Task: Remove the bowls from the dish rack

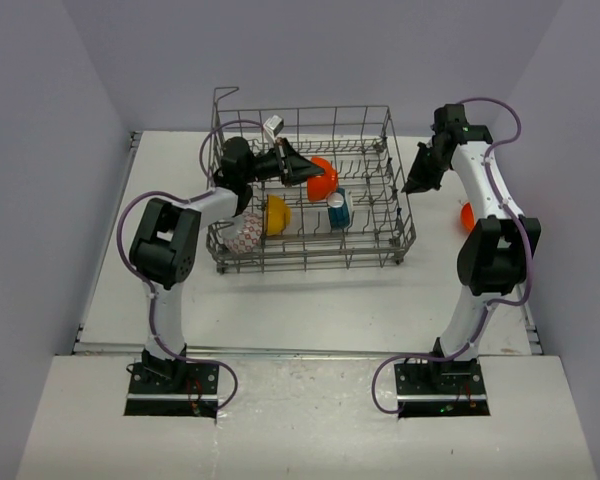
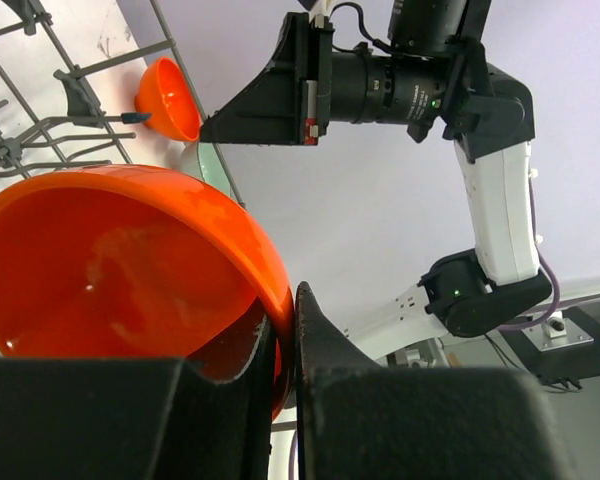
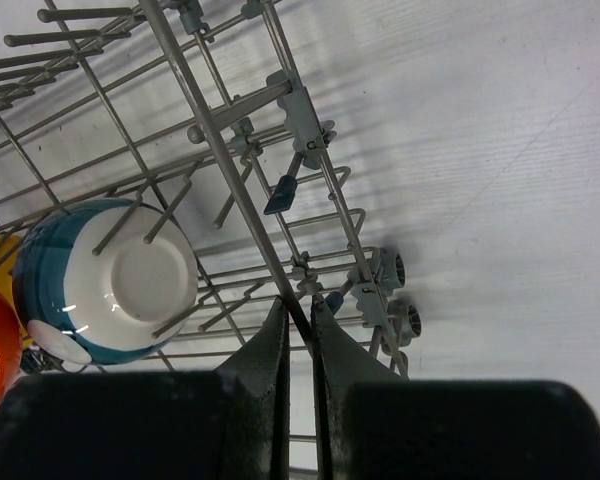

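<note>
Pinched rim of glossy orange bowl [image 2: 110, 260], rightward of left claw [image 2: 288, 318]; clenched right claw [image 3: 298, 312] on grey wire dish rack [image 1: 310, 258].

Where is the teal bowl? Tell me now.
In the top view the teal bowl sits inside the rack, near its middle, right of the yellow bowl and just below the rack's orange bowl.

A white table [image 1: 310, 300] is enclosed on three sides by plain lilac walls [image 1: 310, 50], evenly lit.
</note>
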